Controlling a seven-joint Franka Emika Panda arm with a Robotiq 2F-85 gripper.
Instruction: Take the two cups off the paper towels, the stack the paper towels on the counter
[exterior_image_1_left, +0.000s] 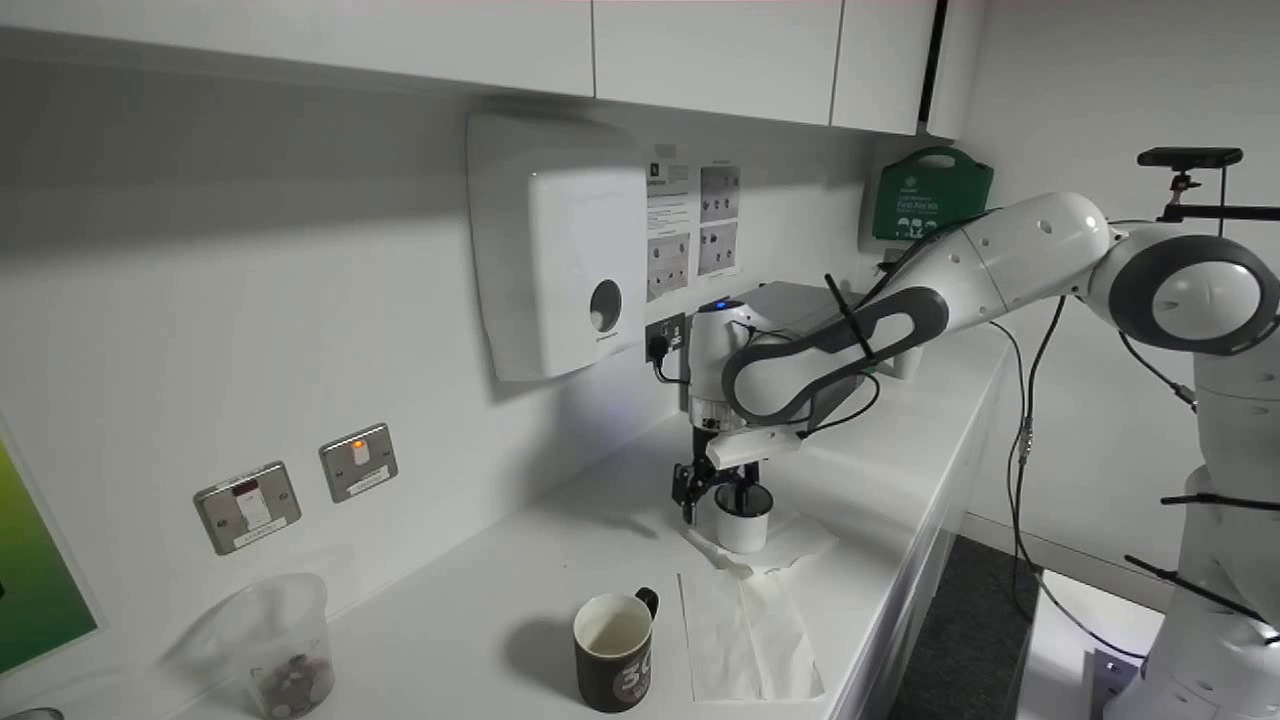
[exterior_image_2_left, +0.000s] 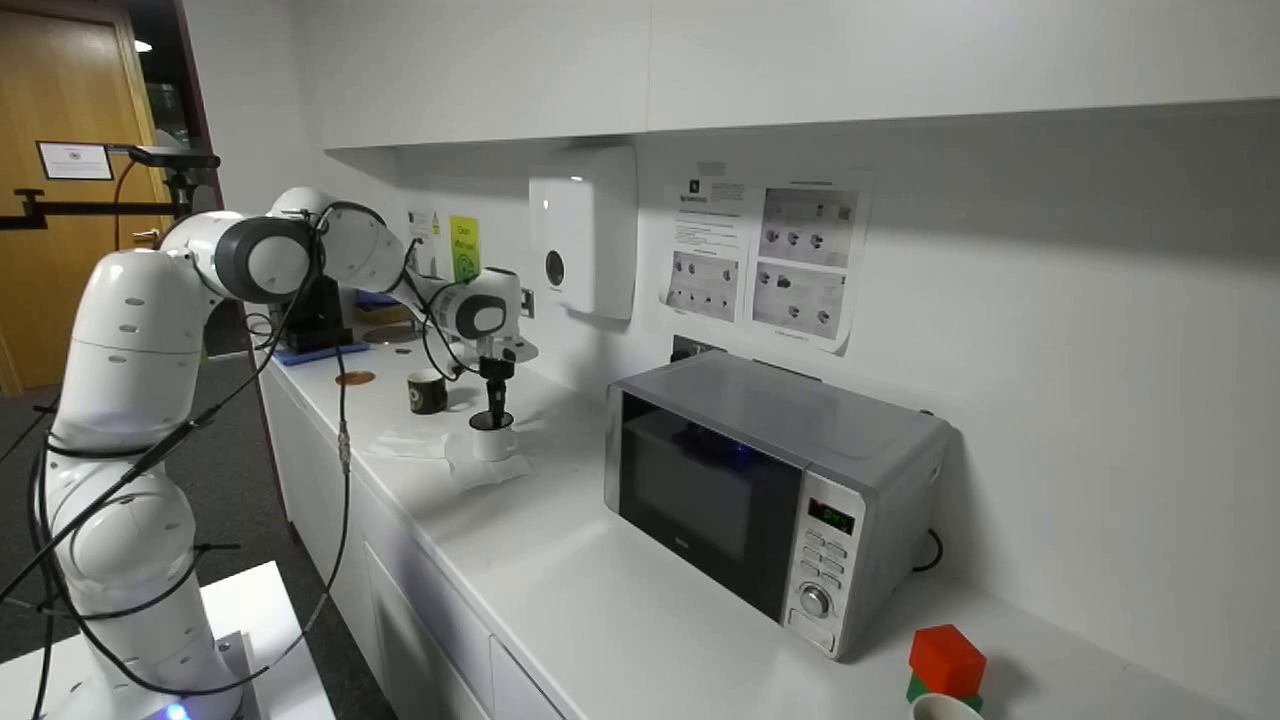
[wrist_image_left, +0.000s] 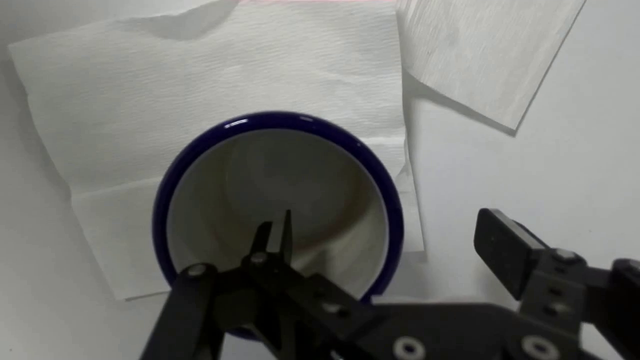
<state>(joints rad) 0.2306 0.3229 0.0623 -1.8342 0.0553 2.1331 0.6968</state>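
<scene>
A white cup with a dark blue rim (exterior_image_1_left: 742, 532) stands upright on a rumpled paper towel (exterior_image_1_left: 803, 543); the cup also shows in an exterior view (exterior_image_2_left: 492, 444) and the wrist view (wrist_image_left: 295, 175). A second paper towel (exterior_image_1_left: 750, 640) lies flat beside it, partly seen in the wrist view (wrist_image_left: 480, 60). The dark mug with pale inside (exterior_image_1_left: 614, 655) stands on the white counter (exterior_image_1_left: 520, 600) beside the second towel. My gripper (wrist_image_left: 387, 225) is open over the white cup, one finger inside it and the other outside, with the cup wall between them, apart from both fingers.
A clear container (exterior_image_1_left: 285, 650) stands near the wall. A grey microwave (exterior_image_2_left: 760, 490) stands against the wall, with a red block (exterior_image_2_left: 946, 660) on a green one near it. The white dispenser (exterior_image_1_left: 560, 240) hangs on the wall close to the arm.
</scene>
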